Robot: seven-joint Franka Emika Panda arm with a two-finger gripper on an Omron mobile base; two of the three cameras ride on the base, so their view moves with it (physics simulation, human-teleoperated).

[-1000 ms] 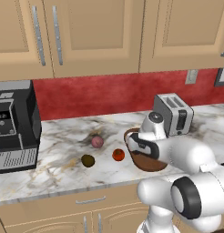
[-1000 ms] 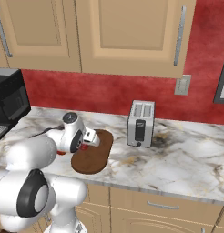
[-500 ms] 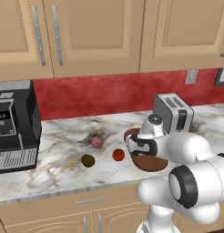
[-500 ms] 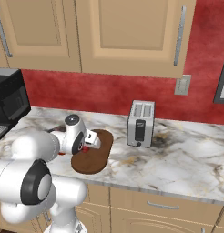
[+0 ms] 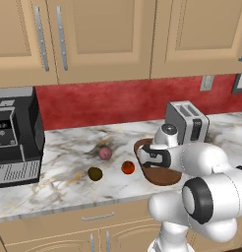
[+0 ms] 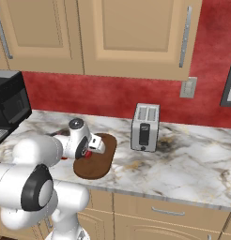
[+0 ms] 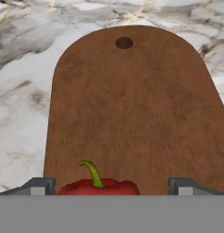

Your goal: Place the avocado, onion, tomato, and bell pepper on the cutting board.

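On the cutting board [image 7: 132, 113], near its left end, the red bell pepper [image 7: 98, 185] lay between the spread fingers of the open gripper [image 7: 111, 185]. The onion [image 5: 105, 153], avocado [image 5: 95, 173] and tomato [image 5: 128, 167] sat on the counter [image 5: 69, 152], left of the board.

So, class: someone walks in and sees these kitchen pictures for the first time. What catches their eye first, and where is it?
The big white robot arm bends over the marble counter, its open claw above a red bell pepper lying on the dark oval cutting board. Left of the board, on the counter, wait a pinkish onion, a dark avocado and a red tomato.
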